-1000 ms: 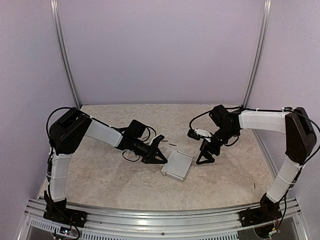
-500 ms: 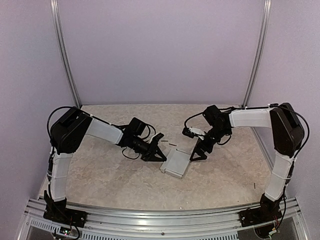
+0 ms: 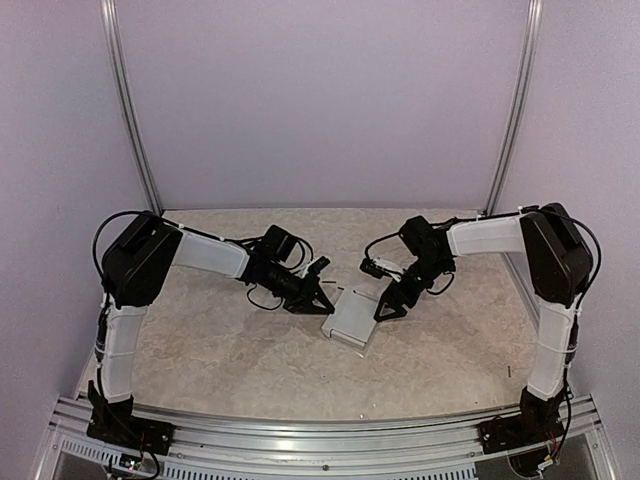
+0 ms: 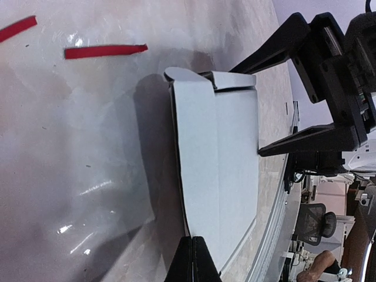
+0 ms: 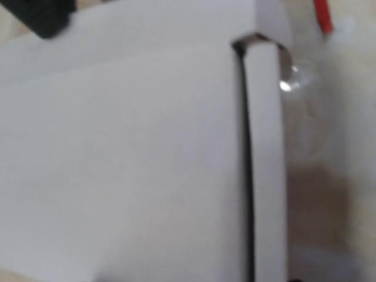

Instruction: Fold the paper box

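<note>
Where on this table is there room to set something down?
Free: the strip between the pale grey-white card box and the near aluminium rail; also along the back wall. Crowded: left fingers and right fingers flank the box.

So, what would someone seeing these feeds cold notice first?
The pale paper box lies at the centre of the top view, folded into a slim shape with a dark gap showing at one end. The right arm's fingers stand spread apart at its right side. The left arm's fingers are shut together at its left side.
</note>
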`<state>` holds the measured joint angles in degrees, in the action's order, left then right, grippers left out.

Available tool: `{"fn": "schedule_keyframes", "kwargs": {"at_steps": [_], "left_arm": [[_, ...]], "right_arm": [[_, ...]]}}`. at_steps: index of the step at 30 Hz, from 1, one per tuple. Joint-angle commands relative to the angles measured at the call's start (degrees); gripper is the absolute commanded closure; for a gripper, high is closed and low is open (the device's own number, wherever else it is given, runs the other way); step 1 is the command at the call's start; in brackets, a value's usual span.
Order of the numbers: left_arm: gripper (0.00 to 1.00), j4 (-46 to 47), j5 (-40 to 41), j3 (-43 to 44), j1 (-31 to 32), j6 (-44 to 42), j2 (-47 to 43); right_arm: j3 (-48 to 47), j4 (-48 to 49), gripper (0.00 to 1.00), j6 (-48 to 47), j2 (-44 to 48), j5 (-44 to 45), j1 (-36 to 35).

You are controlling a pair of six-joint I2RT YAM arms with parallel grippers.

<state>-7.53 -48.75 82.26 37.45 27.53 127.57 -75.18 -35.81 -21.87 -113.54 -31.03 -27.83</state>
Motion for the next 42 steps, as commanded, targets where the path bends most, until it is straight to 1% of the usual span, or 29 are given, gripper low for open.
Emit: {"fn": "schedule_keyframes", "kwargs": {"at_steps": [1,3,6,10,13,16,19,24,28,33,37,39,42], "left_arm": [[1.0,-2.1,1.9,1.6,-0.4,-1.6,2.0],[0.99,-2.1,1.9,1.6,-0.4,-1.7,1.8],[0.95,-2.0,2.5,1.2,-0.4,-1.7,1.3],[0.93,-1.1,3.6,0.0,-0.4,-1.7,-1.2],[0.9,-1.5,4.0,-0.1,-0.4,-1.7,-2.4],[0.87,-1.5,4.6,-0.1,-0.4,-1.5,-3.2],[0.86,-1.4,6.1,-0.2,-0.5,-1.2,-4.1],[0.82,-1.8,6.2,-0.2,-0.5,-1.1,-4.8],[0.81,-1.4,7.0,-2.0,-0.8,-2.2,-6.6],[0.79,-2.6,13.8,-3.8,-1.5,-2.6,-9.8],[0.79,-1.4,23.5,-7.4,-1.7,-2.2,-13.9],[0.78,0.0,26.9,-9.9,-1.7,-2.3,-16.4],[0.78,0.2,29.1,-11.5,-1.9,-2.0,-18.6]], "right_arm": [[-0.2,1.1,0.3,2.7,-1.5,2.6,0.8],[0.0,1.7,0.3,3.2,-1.6,4.0,0.9],[0.3,1.9,0.3,3.5,-2.1,5.6,1.0],[0.6,0.8,0.29,2.6,-1.9,2.1,1.5],[1.5,0.7,0.23,1.1,0.7,-0.4,1.6],[1.2,1.0,0.18,1.8,2.1,-1.8,1.6],[-0.3,1.1,0.17,2.9,1.3,-2.6,1.6],[-1.6,1.3,0.17,3.8,-2.1,2.0,1.6],[0.7,1.9,0.17,3.1,-2.2,8.2,1.6],[3.3,2.3,0.17,2.3,-1.9,12.7,1.6],[5.8,2.1,0.17,1.5,-0.9,15.1,1.9],[7.6,2.1,0.17,0.9,0.2,16.3,2.5],[9.0,1.9,0.17,0.0,2.2,13.3,4.0]]}}
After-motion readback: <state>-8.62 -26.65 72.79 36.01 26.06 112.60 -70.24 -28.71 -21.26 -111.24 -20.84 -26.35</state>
